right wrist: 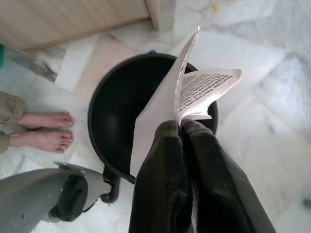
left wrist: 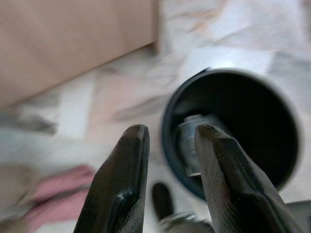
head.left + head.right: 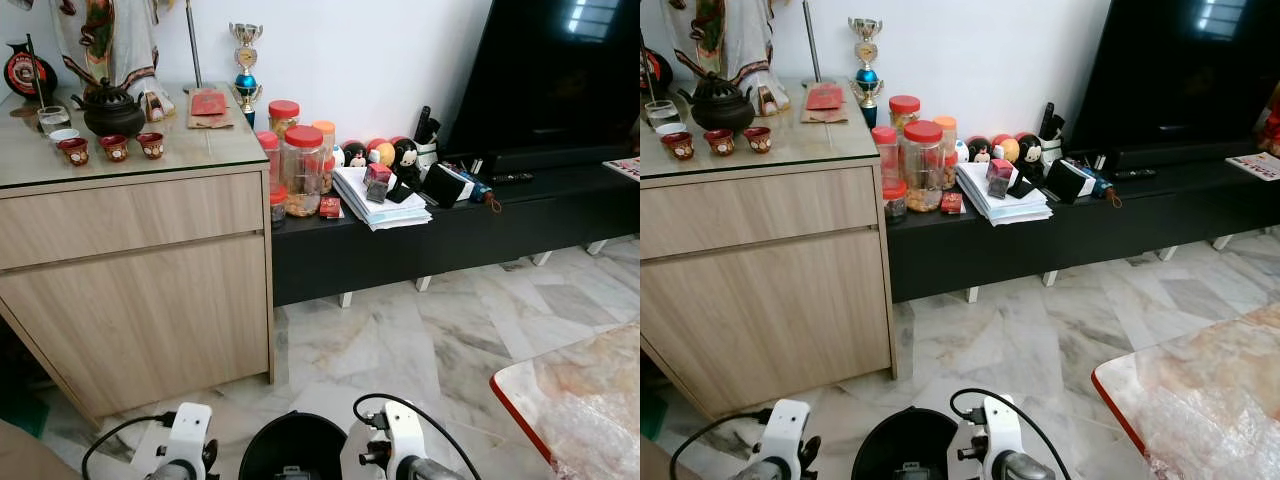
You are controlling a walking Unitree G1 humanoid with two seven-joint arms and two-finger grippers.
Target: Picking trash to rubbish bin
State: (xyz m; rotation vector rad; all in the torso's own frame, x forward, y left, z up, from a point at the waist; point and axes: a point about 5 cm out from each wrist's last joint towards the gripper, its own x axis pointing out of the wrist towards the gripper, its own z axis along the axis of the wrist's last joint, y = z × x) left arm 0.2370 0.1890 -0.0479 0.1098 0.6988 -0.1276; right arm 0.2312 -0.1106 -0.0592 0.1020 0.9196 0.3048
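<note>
White printed paper (image 1: 187, 92) is pinched between the closed fingers of the right end effector (image 1: 181, 127), just to the right of the black rubbish bin (image 1: 112, 104) that stands on the marble floor (image 3: 420, 340) before the wooden cabinet (image 3: 140, 290). Left end effector (image 2: 170, 138) hangs beside the bin, its fingers parted and holding nothing. A person's bare feet (image 1: 43, 130) stand near the bin.

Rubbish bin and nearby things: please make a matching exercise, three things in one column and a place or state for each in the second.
1. paper
2. rubbish bin
3. left gripper
4. teapot

a. open, holding nothing
b. on the wooden cabinet
c. pinched by the right gripper
d. on the marble floor, between the arms

Pairs: 1-c, 2-d, 3-a, 4-b
</note>
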